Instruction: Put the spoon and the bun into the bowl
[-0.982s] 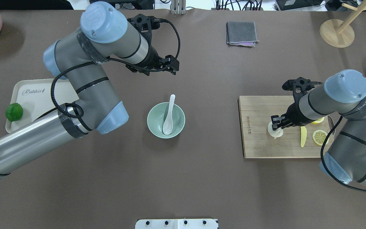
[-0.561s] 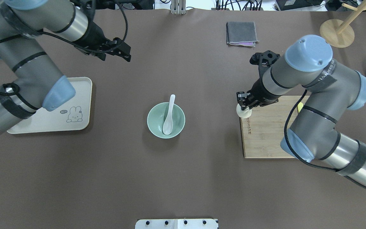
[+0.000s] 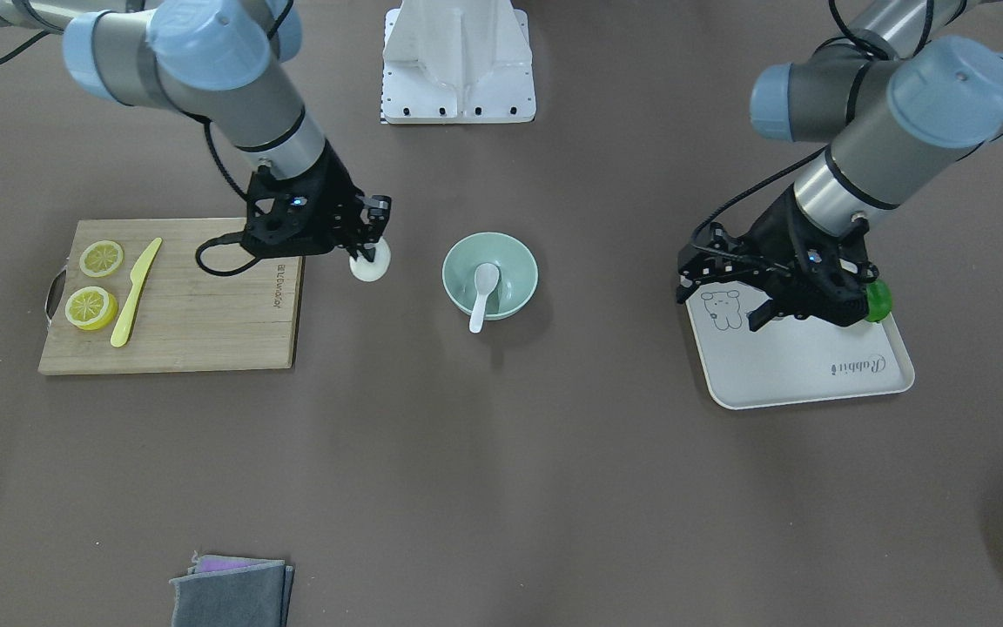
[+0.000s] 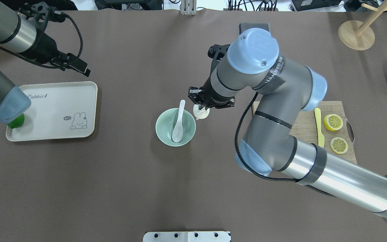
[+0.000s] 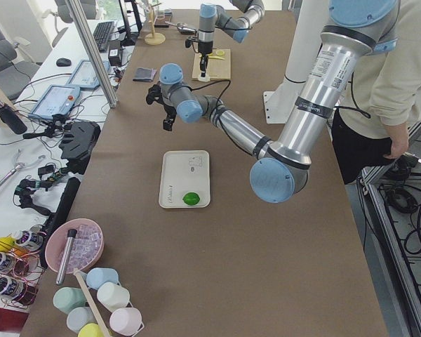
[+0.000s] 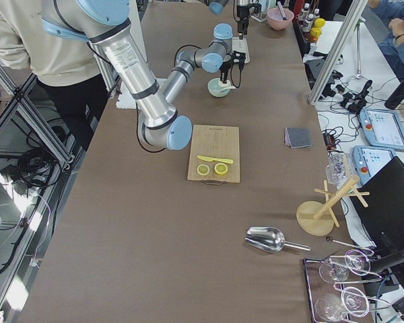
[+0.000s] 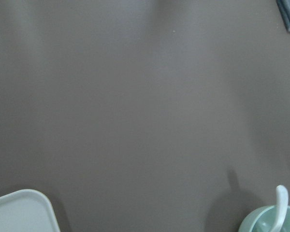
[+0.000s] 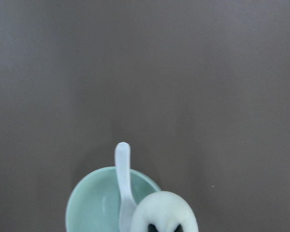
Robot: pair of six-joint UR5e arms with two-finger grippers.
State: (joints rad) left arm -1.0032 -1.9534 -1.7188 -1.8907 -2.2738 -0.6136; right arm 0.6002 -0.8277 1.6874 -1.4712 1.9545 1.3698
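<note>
One shiny white spoon (image 4: 179, 121) lies in the green bowl (image 4: 162, 129) mid-desk, handle pointing at the far edge. My right gripper (image 4: 202, 108) pinches the round white bun (image 4: 201, 116) beside it; my left gripper (image 3: 719, 305) gapes wide.

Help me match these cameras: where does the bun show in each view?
Front-facing: bun, left of the bowl.
Overhead: bun, just right of bowl.
Left side: too small to tell.
Right side: too small to tell.
Left wrist: not in it.
Right wrist: bun, bottom centre, beside bowl.
Landmark: the bowl.
</note>
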